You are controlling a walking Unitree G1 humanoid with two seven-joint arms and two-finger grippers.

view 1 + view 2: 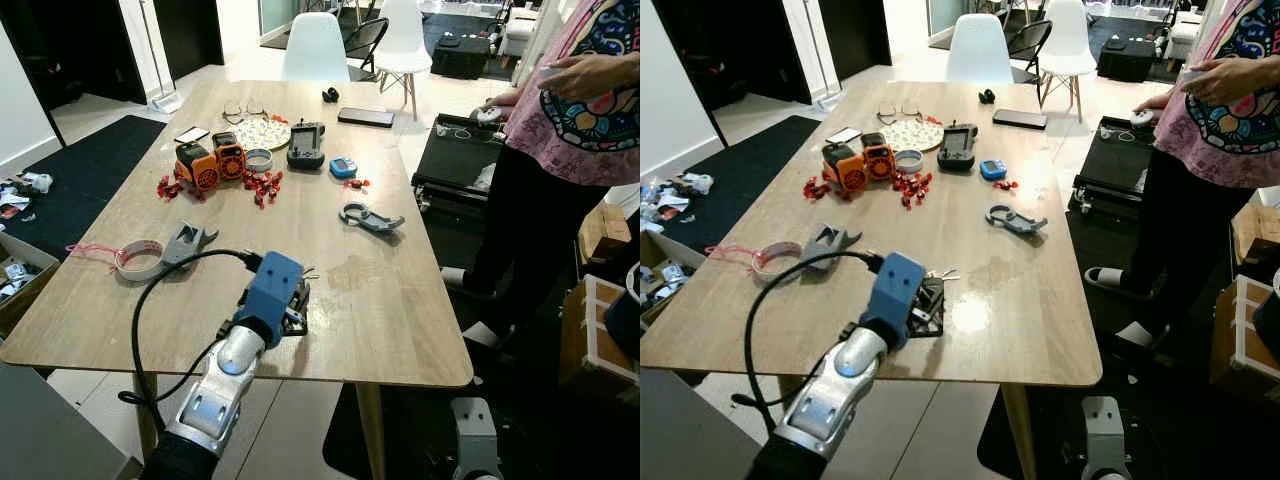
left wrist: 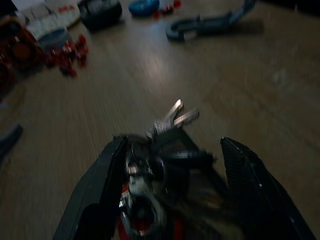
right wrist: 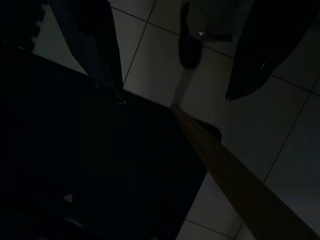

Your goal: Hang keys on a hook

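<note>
My worry here is a poor grip: the keys (image 2: 167,125) are a loose bunch on a ring, lying flat on the surface (image 1: 400,330), and if I close the left tool (image 2: 172,175) now I judge it may catch only the ring or a fob and let the blades swing or slip free on the lift. The bunch lies at the near edge of the surface, so a nudge from either finger could push it off onto the floor. The left wrist view is blurred, which makes it hard for me to judge whether the fingers are level with the bunch or riding above it. I also see grey hooks lying on the surface, so carrying the keys to one means moving across the surface with a person (image 1: 575,120) standing close on the right, beside the right edge; a wide swing of the arm could reach them.

The left tool is wide open, its two black fingers (image 2: 100,190) spread to either side of the bunch, with the silver blades pointing away toward the far side. The tool sits low over the near edge, and I cannot tell whether the fingers touch the keys or the wood. It holds nothing yet.

The right tool (image 3: 170,65) hangs idle below the surface, aimed at the tiled floor, its fingers apart and empty
</note>
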